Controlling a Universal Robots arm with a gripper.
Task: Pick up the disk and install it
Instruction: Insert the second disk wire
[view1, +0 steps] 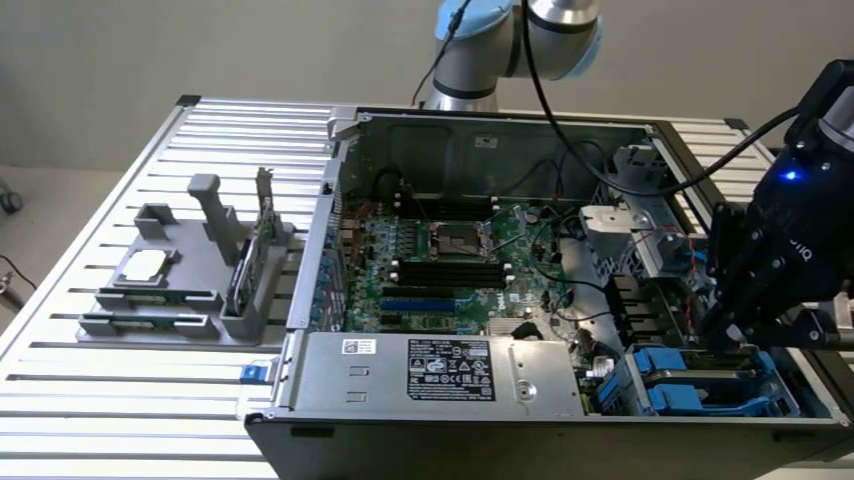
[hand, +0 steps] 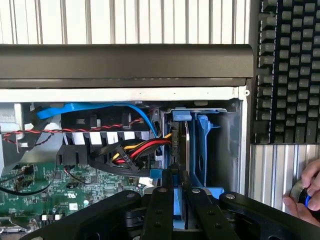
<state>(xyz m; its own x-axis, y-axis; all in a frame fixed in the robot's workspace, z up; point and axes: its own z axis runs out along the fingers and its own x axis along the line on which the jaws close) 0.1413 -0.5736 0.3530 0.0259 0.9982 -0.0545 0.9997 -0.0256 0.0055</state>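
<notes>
The table (view1: 80, 330), a slatted metal top, fills the exterior view, and the open case (view1: 534, 400) lies across its middle and right. The arm (view1: 514, 45) rises at top centre behind the case; its black wrist comes down at the right edge of that frame and puts the gripper (view1: 738, 325) low over the case's lower right corner. In the wrist view the black linkages run up from the bottom edge and the gripper (hand: 179, 192) has its fingers drawn in close on a dark upright slab between blue rails, which looks like the disk (hand: 181, 150), edge-on and partly sunk in the bay (hand: 227, 145). Whether the fingers really clamp it cannot be told.

Room is tight there: the bay wall stands just right of the blue rails, a bundle of red, yellow and black cables (hand: 135, 150) lies just left, and the case's front edge runs across above. The motherboard (view1: 441, 265) takes up the open middle of the case, and the power supply (view1: 441, 372) sits along the near side.

At the left of the exterior view a grey rack (view1: 187, 285) stands close beside the case. In the wrist view a keyboard (hand: 290, 70) sits upper right, and a hand (hand: 305, 195) at the lower right edge
</notes>
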